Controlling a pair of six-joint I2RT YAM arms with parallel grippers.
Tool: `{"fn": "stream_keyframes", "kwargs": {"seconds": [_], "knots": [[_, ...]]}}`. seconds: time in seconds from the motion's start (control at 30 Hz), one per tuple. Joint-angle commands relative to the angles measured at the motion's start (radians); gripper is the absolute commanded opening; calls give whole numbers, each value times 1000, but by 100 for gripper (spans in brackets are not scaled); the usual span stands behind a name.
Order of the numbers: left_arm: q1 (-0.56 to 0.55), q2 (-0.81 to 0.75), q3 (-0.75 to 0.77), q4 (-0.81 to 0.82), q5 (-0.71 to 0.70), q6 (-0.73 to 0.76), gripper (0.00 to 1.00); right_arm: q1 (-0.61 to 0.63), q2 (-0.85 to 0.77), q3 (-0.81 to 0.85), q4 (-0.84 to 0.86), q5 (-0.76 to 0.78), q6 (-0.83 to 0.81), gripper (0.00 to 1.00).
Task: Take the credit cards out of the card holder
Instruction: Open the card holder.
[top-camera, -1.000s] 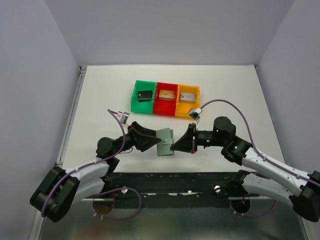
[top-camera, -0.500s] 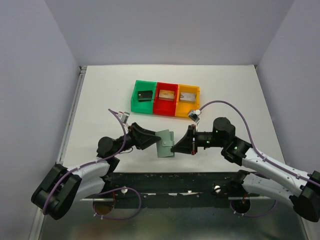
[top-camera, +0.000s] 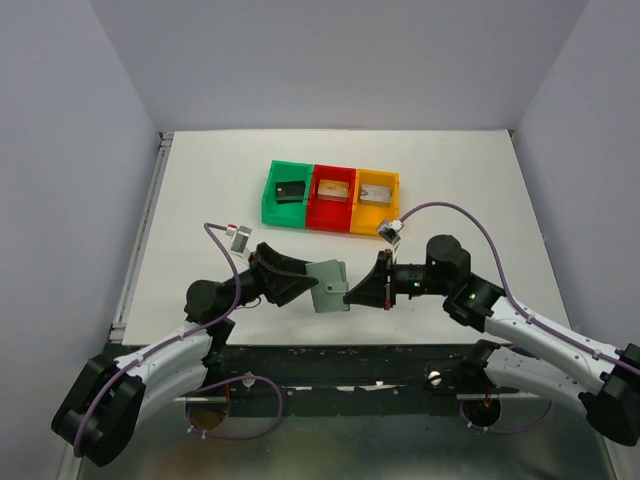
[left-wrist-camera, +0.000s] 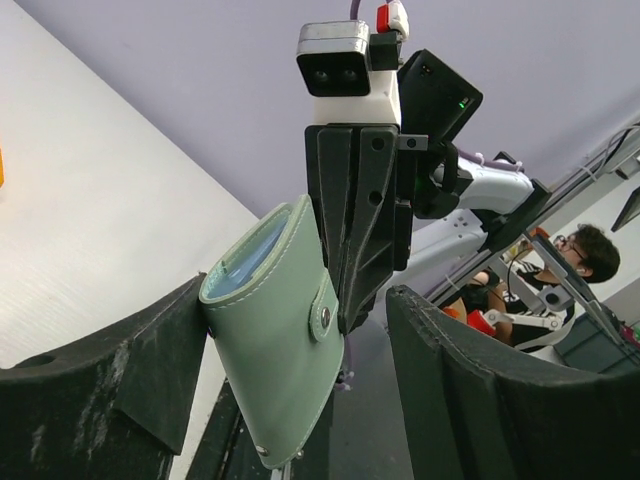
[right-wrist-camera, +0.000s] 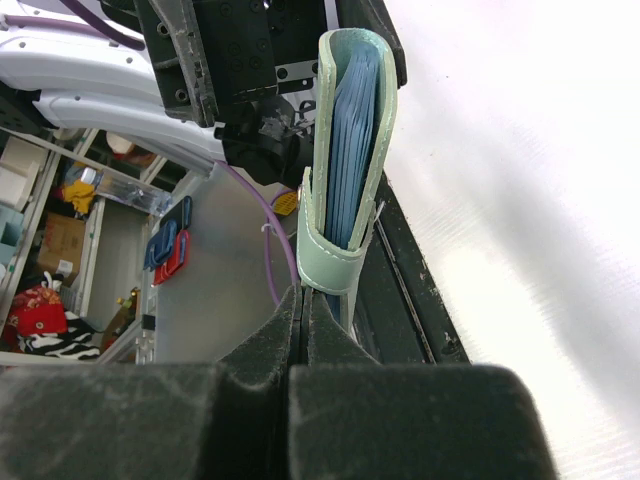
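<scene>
The white table (top-camera: 200, 200) is carrying everything. Both arms are reaching in from the near edge, and their grippers are meeting over the table's front part.

The bins are sitting in a row well behind the grippers: green bin (top-camera: 282, 214), red bin (top-camera: 330, 222), yellow bin (top-camera: 371, 227), all touching side by side.

The card holder (top-camera: 328, 285) is hanging in the air between the two grippers, folded nearly shut. Its pale green cover is facing out, and the light blue lining (right-wrist-camera: 352, 150) is showing at the open edge.

The left gripper (left-wrist-camera: 298, 300) is straddling the holder with its fingers apart. One finger (left-wrist-camera: 150, 350) is lying against the cover and the other is standing clear.

The right gripper (right-wrist-camera: 303, 312) is pinching the holder's closure tab (right-wrist-camera: 325, 268) with its fingers pressed together.

The credit cards are lying one per bin: black card (top-camera: 291, 190), golden-tan card (top-camera: 334, 187), silvery card (top-camera: 377, 191). I cannot tell whether any are inside the holder.

The snap (left-wrist-camera: 324, 318) on the tab is facing the left wrist camera.
</scene>
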Motion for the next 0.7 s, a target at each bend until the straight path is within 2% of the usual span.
{"fn": "stream_keyframes", "kwargs": {"seconds": [0.0, 0.07, 0.27, 0.47, 0.67], "knots": [[-3, -27, 25, -32, 27, 39, 74, -6, 4, -6, 5, 16, -16, 0], [-3, -24, 25, -29, 30, 38, 70, -7, 7, -4, 5, 16, -17, 0], [-2, -18, 27, -14, 36, 31, 48, -7, 21, -3, 6, 16, -22, 0], [-3, -30, 31, -31, 35, 35, 33, -7, 24, 4, -18, 20, -34, 0], [-3, -69, 41, -100, 31, 54, 6, -7, 27, 23, -80, 48, -65, 0]]}}
